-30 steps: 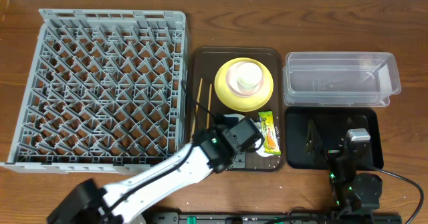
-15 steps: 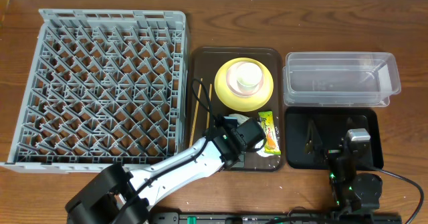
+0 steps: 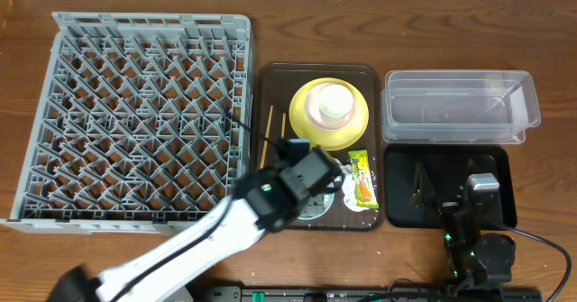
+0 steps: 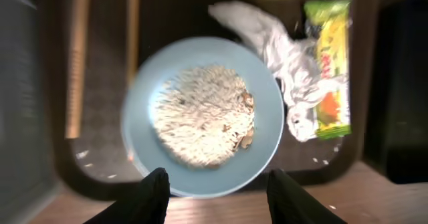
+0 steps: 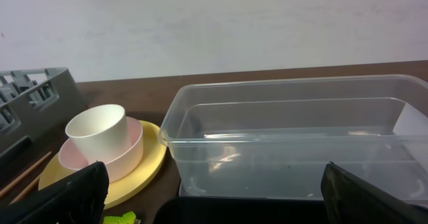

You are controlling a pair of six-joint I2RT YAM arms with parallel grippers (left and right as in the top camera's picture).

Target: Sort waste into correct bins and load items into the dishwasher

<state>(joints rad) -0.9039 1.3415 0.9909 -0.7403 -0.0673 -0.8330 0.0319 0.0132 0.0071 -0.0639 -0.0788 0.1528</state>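
The light blue bowl point(image 4: 267, 124), smooth and round, holds a flat mound of white rice-like crumbs point(image 4: 200, 114) and sits at the front edge of the brown serving tray point(image 3: 270, 86). The left claw point(image 4: 217, 197) hovers over the bowl's near rim, its 2 dark fingers about half apart and gripping nothing.

A crumpled white napkin point(image 4: 281, 50) lies just beside the bowl's right rim. A glossy green-and-orange snack wrapper point(image 4: 331, 63) lies against it, near the tray's right edge. 2 thin wooden chopsticks point(image 4: 80, 50) run along the tray's left edge.

The round yellow plate point(image 3: 302, 122) occupies the tray's back. The grey pegged dish rack point(image 3: 144, 113) fills the left of the counter point(image 3: 406, 32), close beside the tray.

At the right edge, the clear plastic tub point(image 3: 460, 106) stands behind the shallow black tray point(image 3: 401, 203). The right claw point(image 5: 214, 204) is well above that tray, spread wide and empty.
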